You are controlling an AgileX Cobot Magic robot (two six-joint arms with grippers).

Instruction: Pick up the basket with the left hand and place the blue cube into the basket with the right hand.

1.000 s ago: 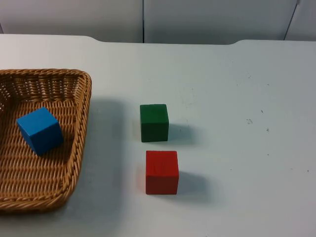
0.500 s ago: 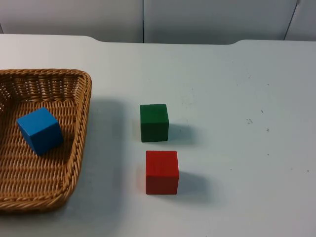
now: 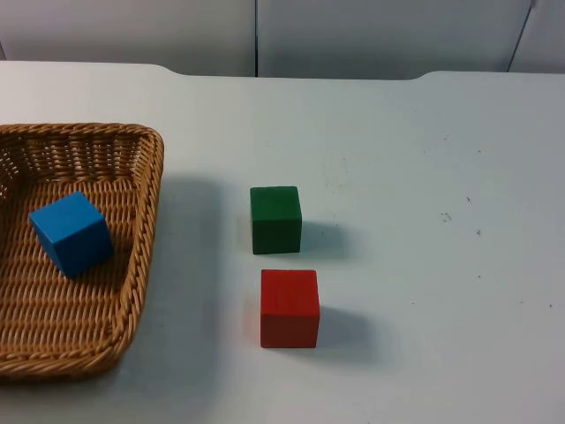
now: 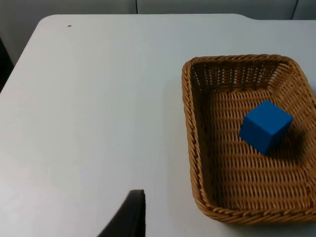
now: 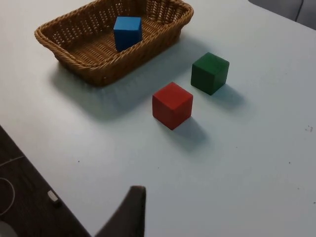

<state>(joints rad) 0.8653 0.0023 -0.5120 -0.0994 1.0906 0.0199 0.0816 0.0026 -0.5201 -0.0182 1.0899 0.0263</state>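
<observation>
The red cube [image 3: 290, 307] sits nearest, the green cube [image 3: 275, 219] just behind; the blue cube [image 3: 71, 233] already rests in the basket [image 3: 146, 230] on the tabletop [image 3: 424, 221], so the job looks done. Both arms wait, withdrawn; finger state cannot be told.

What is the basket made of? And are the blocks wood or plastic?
The basket looks like woven wicker: brown strands plaited in rows, with a braided rim. The blue cube inside it, the green cube and the red cube look like painted wood, matte with sharp edges, though hard plastic can't be ruled out.
</observation>
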